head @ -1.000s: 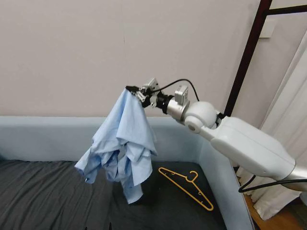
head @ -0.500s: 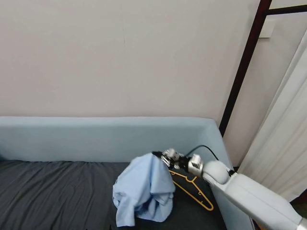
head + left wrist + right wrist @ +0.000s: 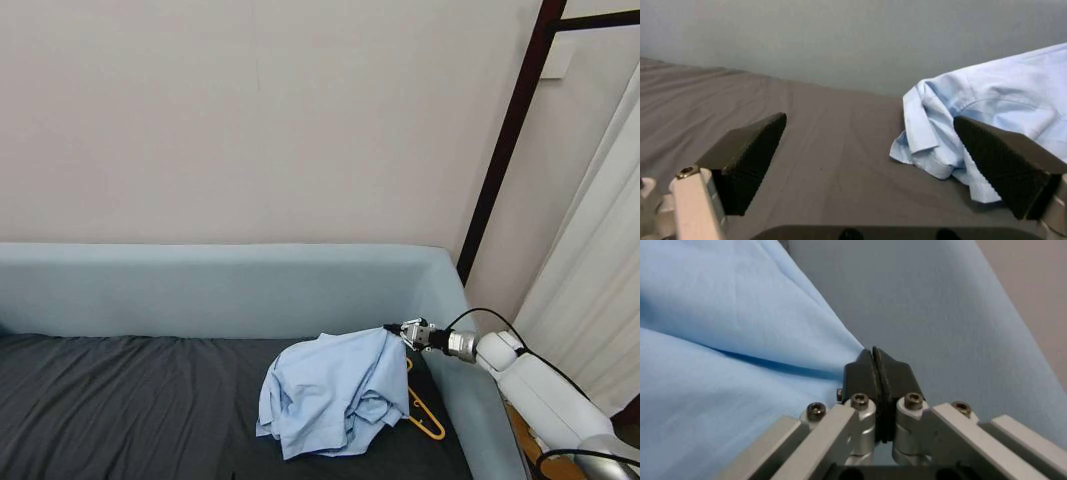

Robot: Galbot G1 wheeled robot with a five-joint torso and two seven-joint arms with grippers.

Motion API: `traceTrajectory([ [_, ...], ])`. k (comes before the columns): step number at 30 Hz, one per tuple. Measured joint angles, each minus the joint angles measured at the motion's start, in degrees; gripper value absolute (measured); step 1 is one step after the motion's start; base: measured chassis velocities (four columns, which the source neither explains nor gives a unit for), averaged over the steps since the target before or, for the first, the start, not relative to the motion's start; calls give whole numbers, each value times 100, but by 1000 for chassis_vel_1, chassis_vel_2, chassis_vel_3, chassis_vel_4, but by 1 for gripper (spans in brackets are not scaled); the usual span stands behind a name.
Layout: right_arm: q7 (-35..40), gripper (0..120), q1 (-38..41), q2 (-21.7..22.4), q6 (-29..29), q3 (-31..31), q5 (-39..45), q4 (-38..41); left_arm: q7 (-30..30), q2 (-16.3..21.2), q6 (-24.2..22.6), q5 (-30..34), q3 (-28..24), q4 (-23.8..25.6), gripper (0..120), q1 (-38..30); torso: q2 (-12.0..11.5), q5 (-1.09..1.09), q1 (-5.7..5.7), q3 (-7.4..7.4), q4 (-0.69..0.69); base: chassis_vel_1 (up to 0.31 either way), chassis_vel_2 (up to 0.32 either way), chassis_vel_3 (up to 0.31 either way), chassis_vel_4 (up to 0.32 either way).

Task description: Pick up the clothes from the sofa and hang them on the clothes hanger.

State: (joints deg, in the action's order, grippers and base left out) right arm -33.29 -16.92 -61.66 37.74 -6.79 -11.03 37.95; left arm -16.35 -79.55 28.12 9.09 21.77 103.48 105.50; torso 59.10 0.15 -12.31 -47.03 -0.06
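Pinching the blue shirt (image 3: 330, 390) by its edge, your right gripper (image 3: 400, 332) is clamped shut at the sofa (image 3: 200, 285)'s right end, likely about to let go. The garment lies heaped over the yellow hanger (image 3: 428, 424). The left gripper (image 3: 877, 160) hovers agape nearby.

Plain light-blue shirt (image 3: 330, 395), orange hanger (image 3: 432, 430), charcoal seat cushion (image 3: 120, 400) on pale-blue sofa (image 3: 200, 290), seemingly dark-brown rack pole (image 3: 505, 140).

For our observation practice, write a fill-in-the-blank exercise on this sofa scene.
The right gripper is shut on the light ____ shirt.
The left gripper is ____ above the dark seat.
The yellow hanger lies partly ____ the shirt.
Missing: blue; open; under.
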Motion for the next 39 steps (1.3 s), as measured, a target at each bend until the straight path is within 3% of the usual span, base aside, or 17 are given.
traceTrajectory([
  [5, 320, 16, -62, -24, -142, 192, -237, -59, 0, 0, 0, -1, 11, 40, 99, 22, 0, 0, 0, 0, -3, 0, 0, 0, 0],
  [9, 551, 34, -329, 314, -521, 143, 316, 569, 0, 10, 13, 0, 4, 35, 99, 36, 0, 0, 0, 0, -5, 0, 0, 0, 0],
  [10, 551, 34, -329, 314, -521, 143, 316, 569, 0, 10, 13, 0, 4, 35, 99, 36, 0, 0, 0, 0, -5, 0, 0, 0, 0],
  [14, 900, 50, -794, 813, -1024, 111, 885, 1606, -2, 4, 14, -10, -27, 22, 99, 6, 0, -2, 0, 0, -1, 0, 0, 0, 0],
  [19, 1517, 69, -1557, 1450, -1867, -16, 1728, 3157, 31, 63, 25, 23, -13, 23, 99, 6, 1, -1, 0, 2, -7, 0, 0, 0, 0],
  [23, 1767, 78, -1865, 1551, -2104, 22, 2031, 3638, 56, 120, 41, 43, 6, 1, 99, 23, 1, -1, 0, 2, -5, 0, 0, 0, 0],
  [27, 2517, 97, -2698, 1492, -2672, 199, 2666, 4691, 124, 206, 121, 53, 87, -11, 99, 111, 1, 0, 0, 1, -1, 0, 0, 0, 0],
  [39, 3038, 100, -4038, 1052, -3158, 271, 3019, 5746, 528, 411, 481, 306, 267, -321, 98, 108, 1, -2, 1, 1, -3, 0, 0, 0, 0],
])
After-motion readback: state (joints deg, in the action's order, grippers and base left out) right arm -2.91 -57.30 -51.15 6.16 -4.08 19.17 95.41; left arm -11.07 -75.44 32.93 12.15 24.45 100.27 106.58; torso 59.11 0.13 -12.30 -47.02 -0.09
